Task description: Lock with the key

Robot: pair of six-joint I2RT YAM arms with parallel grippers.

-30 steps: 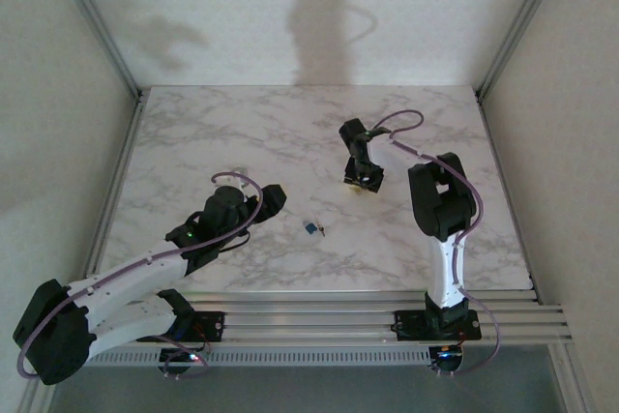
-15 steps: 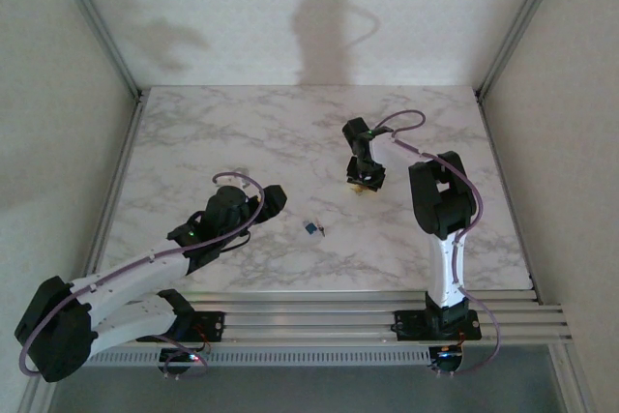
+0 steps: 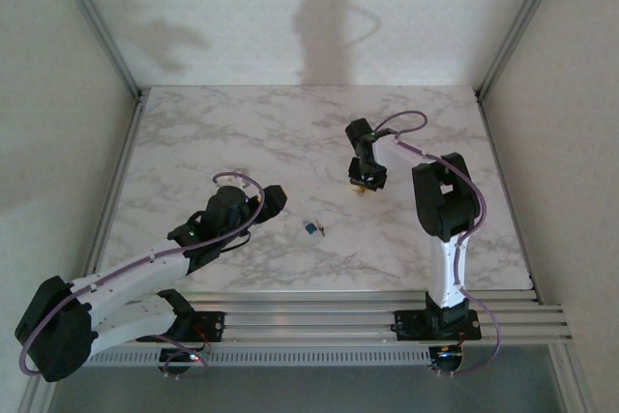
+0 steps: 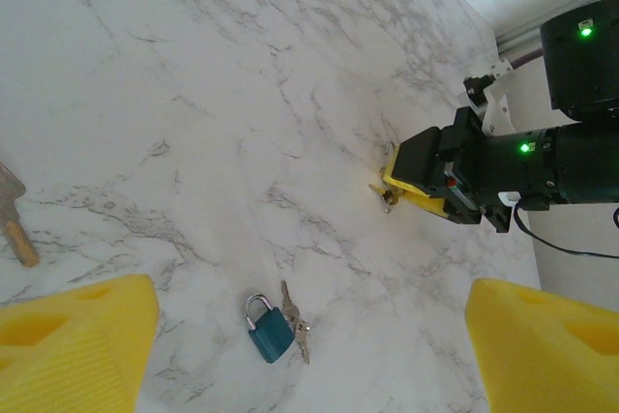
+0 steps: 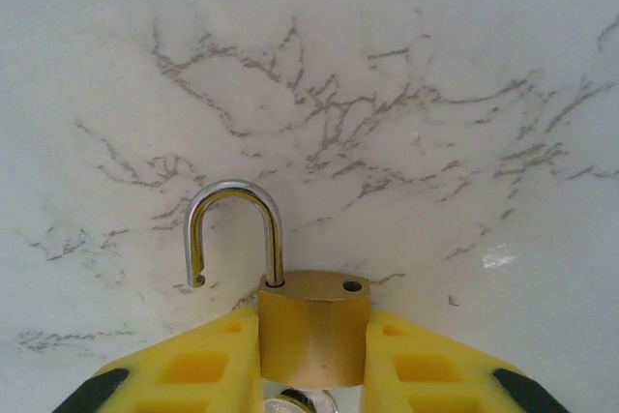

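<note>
Nearest the arm bases, the left hand point(image 3: 274, 199) hangs spread wide, just left of the teal padlock point(image 4: 270, 329). That small padlock lies on the marble counter point(image 3: 242, 132) with keys point(image 4: 296, 320) just beside it. Beyond it, to the right, the right hand point(image 3: 365, 184) pinches the brass padlock point(image 5: 313, 324) by its body, its shackle point(image 5: 235, 229) open.

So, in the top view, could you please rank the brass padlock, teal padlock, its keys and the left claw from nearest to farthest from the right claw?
1. brass padlock, gripped in the right claw.
2. teal padlock and keys, mid-table, to its left: too close to call.
3. left claw, farthest left.
</note>
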